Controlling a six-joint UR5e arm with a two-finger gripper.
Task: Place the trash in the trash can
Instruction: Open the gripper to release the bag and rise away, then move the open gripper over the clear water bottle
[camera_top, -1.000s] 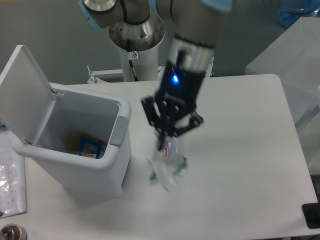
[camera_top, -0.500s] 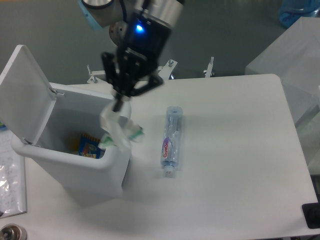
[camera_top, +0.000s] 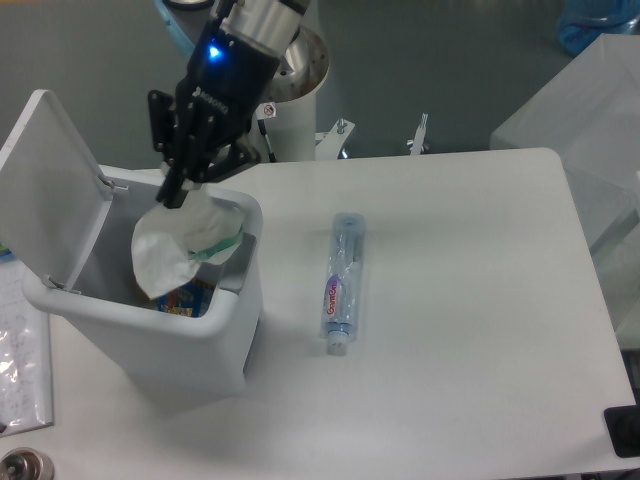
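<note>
Gripper (camera_top: 178, 192) pinches wrapper (camera_top: 178, 250) by top, dangling over open bin (camera_top: 225, 345) for clean drop. Bottle (camera_top: 340, 283) flat on table (camera_top: 480, 300), not yet binned.

End effector (camera_top: 183, 186) carried wrapper (camera_top: 177, 250) (off table) over bin (camera_top: 190, 345).

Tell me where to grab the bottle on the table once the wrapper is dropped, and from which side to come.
Come straight down on the bottle and grip its labelled middle, fingers closing across its narrow width. It lies flat on the table, long axis running near to far, cap toward the camera, with bare table on both long sides. The gripper is over the trash can with the wrapper.
</note>
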